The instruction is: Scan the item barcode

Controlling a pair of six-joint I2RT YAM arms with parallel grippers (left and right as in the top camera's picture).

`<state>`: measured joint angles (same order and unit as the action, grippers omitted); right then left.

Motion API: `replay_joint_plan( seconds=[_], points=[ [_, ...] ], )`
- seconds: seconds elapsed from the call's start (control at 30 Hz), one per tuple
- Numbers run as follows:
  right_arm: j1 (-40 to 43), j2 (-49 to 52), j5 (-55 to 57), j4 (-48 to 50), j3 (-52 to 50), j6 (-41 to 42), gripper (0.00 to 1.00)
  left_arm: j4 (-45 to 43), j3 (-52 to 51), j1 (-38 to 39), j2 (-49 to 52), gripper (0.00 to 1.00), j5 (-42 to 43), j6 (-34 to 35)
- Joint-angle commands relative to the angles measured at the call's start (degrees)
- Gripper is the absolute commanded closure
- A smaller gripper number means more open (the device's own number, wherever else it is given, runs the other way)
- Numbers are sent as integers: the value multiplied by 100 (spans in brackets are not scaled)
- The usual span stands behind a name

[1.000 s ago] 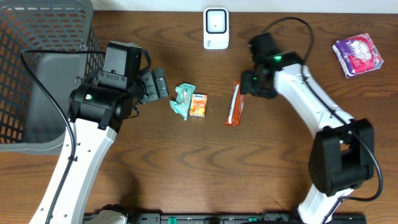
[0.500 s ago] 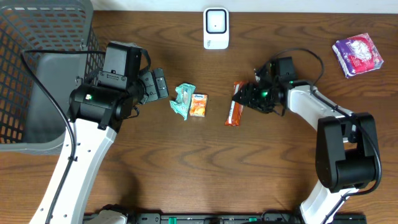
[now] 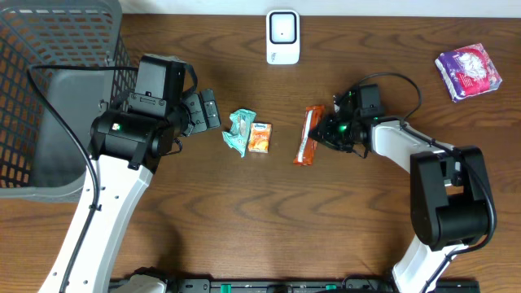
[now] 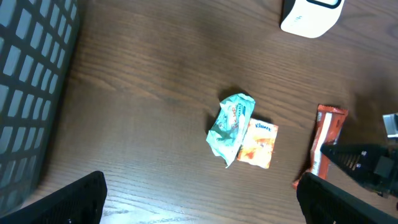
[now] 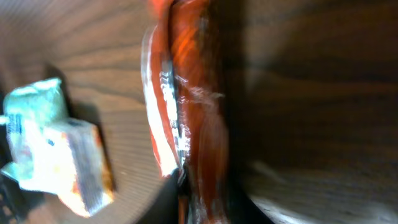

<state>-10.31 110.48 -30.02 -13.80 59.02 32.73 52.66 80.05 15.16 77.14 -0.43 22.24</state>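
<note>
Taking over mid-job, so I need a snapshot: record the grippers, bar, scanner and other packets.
scanner: far edge, centre
snack bar: lying nearer, not at the scanner
right gripper: closed on the snack bar's edge
left gripper: open, empty, beside the basket
other packets: teal packet touching orange packet; purple packet far corner

On the counter (image 3: 244, 220) lie four packaged goods: one red snack bar (image 3: 307, 136), one teal packet (image 3: 239, 130), one orange tissue pack (image 3: 260, 138) and one purple packet (image 3: 468, 72). There is one white scanner (image 3: 282, 36) and one grey basket (image 3: 49, 89).
</note>
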Motion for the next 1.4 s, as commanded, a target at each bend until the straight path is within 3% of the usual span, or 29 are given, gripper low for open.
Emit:
replay_joint_plan(
  seconds=[0.0, 0.23, 0.47, 0.6, 0.73, 0.93, 1.03, 1.2, 1.3, 1.37],
  points=[
    [-37, 101, 164, 9, -11, 39, 99, 22, 0, 2, 0, 2, -116, -50],
    [-66, -107, 763, -999, 1084, -404, 99, 22, 0, 2, 0, 2, -114, -52],
    [-828, -140, 4732, -3471, 2758, -710, 99, 22, 0, 2, 0, 2, -116, -50],
    [-1386, -101, 6192, -3786, 2645, -706, 99, 22, 0, 2, 0, 2, -116, -50],
    [-1729, 87, 6898, -3794, 2363, -643, 99, 22, 0, 2, 0, 2, -114, -52],
    [-2059, 658, 6601, -3532, 2214, -638, 99, 22, 0, 2, 0, 2, -116, -52],
    [-2041, 634, 6319, -3692, 2288, -238, 99, 22, 0, 2, 0, 2, -114, -52],
    [-1609, 380, 5178, -4264, 3029, -254, 88, 22, 0, 2, 0, 2, -114, -52],
    [-1226, 284, 4098, -4597, 3545, -872, 71, 22, 0, 2, 0, 2, -116, -52],
    [-997, 282, 3462, -4811, 3703, -1123, 49, 22, 0, 2, 0, 2, -116, -52]
  ],
)
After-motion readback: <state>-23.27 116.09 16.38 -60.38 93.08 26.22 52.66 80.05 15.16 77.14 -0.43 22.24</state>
